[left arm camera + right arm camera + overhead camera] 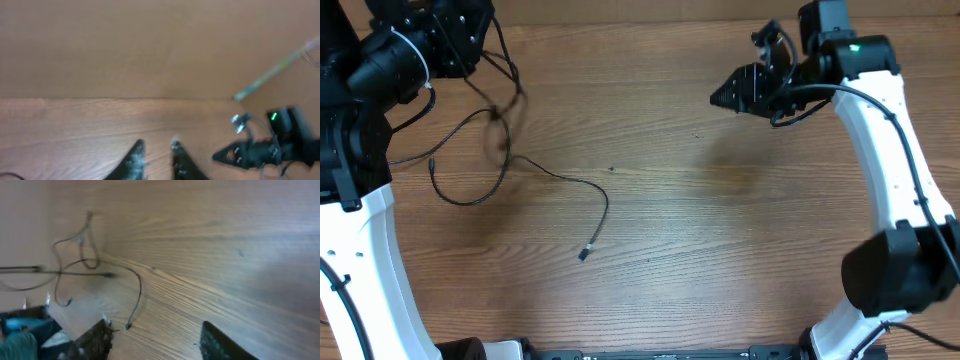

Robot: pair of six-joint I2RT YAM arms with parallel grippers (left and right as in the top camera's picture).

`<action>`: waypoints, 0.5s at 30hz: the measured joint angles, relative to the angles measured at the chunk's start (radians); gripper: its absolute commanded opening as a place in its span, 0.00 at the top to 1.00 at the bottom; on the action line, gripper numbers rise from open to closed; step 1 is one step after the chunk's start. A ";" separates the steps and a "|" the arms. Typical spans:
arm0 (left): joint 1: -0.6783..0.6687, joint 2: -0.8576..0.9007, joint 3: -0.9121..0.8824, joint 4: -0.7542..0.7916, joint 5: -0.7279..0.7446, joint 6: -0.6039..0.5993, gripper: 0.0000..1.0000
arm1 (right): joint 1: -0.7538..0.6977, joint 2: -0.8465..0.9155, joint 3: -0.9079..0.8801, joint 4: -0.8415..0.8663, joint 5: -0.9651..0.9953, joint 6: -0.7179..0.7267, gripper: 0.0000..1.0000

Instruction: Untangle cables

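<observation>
The cables (470, 195) are thin black cords lying at the left of the table. One loose strand runs right and ends in a small plug (584, 254). A blurred knot of cable (497, 112) sits just below my left gripper (155, 150), whose jaws stand slightly apart with only bare wood between them. My right gripper (720, 97) hovers at the far right, pointing left, well away from the cords. In the right wrist view its fingers (95, 340) are spread wide and empty, with the cables (90, 265) ahead and the plug (128, 326) near the left finger.
The wooden table (720, 230) fills the scene. The white arms stand along both sides, the left one (370, 240) and the right one (890, 150). Thicker black arm wires (510, 60) hang near the left wrist.
</observation>
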 measured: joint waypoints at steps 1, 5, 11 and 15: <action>-0.002 0.000 0.000 -0.006 0.016 0.014 0.84 | 0.000 -0.012 0.013 0.000 -0.011 -0.002 0.39; -0.050 0.008 0.000 -0.126 0.105 0.150 0.69 | 0.000 -0.061 0.046 -0.002 -0.040 -0.012 0.31; -0.193 0.081 0.001 -0.269 0.150 0.345 0.58 | -0.001 -0.091 0.048 -0.011 -0.048 -0.014 0.30; -0.253 0.161 0.000 -0.295 0.112 0.372 0.63 | -0.008 -0.091 0.048 -0.048 -0.006 -0.008 0.28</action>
